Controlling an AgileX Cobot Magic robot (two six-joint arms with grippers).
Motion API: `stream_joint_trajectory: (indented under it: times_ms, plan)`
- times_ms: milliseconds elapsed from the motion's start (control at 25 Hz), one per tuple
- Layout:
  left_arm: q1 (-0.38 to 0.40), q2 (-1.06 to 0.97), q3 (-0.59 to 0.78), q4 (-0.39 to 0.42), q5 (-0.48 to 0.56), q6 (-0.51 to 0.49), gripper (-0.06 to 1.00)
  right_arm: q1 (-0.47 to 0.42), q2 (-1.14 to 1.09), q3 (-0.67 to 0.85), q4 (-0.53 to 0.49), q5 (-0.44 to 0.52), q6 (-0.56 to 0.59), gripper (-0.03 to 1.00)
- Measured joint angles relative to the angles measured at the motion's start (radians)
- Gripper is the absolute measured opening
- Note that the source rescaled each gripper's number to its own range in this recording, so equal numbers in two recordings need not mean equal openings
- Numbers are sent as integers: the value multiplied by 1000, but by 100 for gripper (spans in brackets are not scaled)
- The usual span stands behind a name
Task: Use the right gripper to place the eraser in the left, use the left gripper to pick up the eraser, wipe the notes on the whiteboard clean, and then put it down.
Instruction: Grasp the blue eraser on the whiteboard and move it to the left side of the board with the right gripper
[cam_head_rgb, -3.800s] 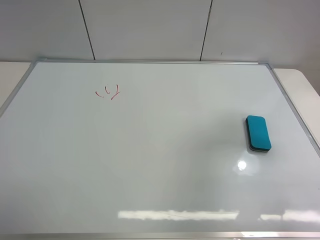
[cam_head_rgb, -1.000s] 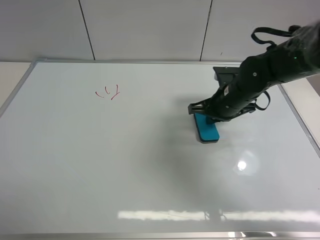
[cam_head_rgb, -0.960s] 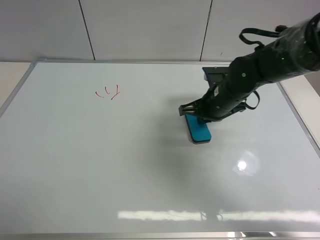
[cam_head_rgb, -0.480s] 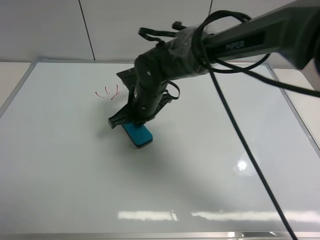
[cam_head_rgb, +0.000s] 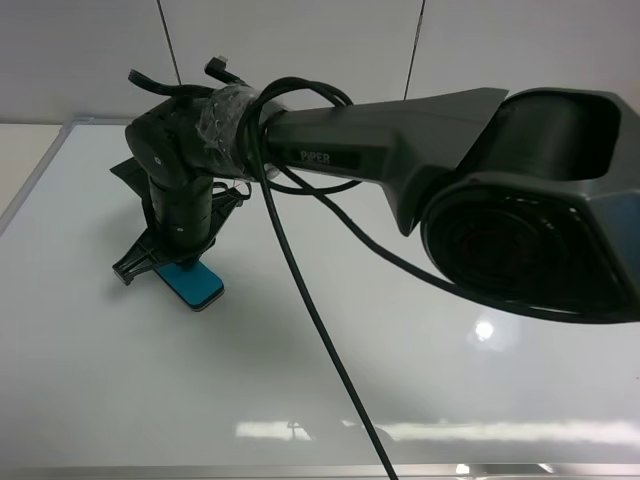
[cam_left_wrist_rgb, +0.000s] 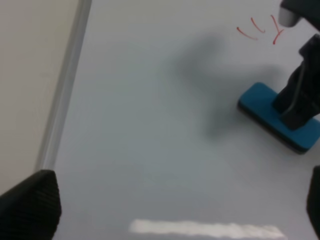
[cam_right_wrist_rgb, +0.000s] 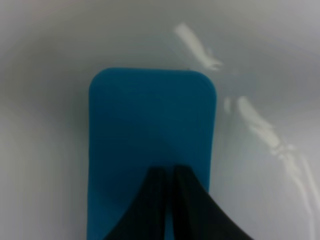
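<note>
The teal-blue eraser (cam_head_rgb: 197, 284) lies flat on the whiteboard (cam_head_rgb: 420, 370) in its left part. My right gripper (cam_head_rgb: 165, 262), on the arm lettered PIPER, reaches across from the right. Its two fingers (cam_right_wrist_rgb: 167, 210) are shut together with their tips pressed on top of the eraser (cam_right_wrist_rgb: 150, 130). In the left wrist view the eraser (cam_left_wrist_rgb: 272, 120) lies just below the red notes (cam_left_wrist_rgb: 260, 32), with the right fingers (cam_left_wrist_rgb: 297, 97) standing on it. The arm hides the notes in the high view. My left gripper (cam_left_wrist_rgb: 172, 205) is open and empty, away from the eraser.
The right arm's bulky body (cam_head_rgb: 530, 200) and a looping black cable (cam_head_rgb: 310, 310) cross over the middle of the board. The silver frame (cam_left_wrist_rgb: 65, 100) and beige table (cam_left_wrist_rgb: 25, 75) lie to the board's left. Grey wall panels (cam_head_rgb: 300, 50) stand behind.
My right gripper has carried the eraser from the board's right side across to the left, ending just below the notes. The arm now covers the notes in the high view.
</note>
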Motion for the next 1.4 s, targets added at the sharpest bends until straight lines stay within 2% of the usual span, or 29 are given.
stream_joint_trajectory:
  times_ms: [160,360,440,640,720,1000,1240,1400]
  plan:
    - [0,0,0,0,0,0,100,16,13,-21,0,-2,21,0]
    - [0,0,0,0,0,0,100,17,17,-24,0,-7,210,3]
    - [0,0,0,0,0,0,100,18,17,-24,0,-14,270,9]
    - [0,0,0,0,0,0,100,22,21,-24,46,-62,404,35]
    - [0,0,0,0,0,0,100,22,21,-24,77,-97,418,40]
    - [0,0,0,0,0,0,100,22,23,-24,113,-167,431,43]
    - [0,0,0,0,0,0,100,22,18,-13,153,-244,526,43]
    - [0,0,0,0,0,0,100,22,-3,-1,152,-261,547,43]
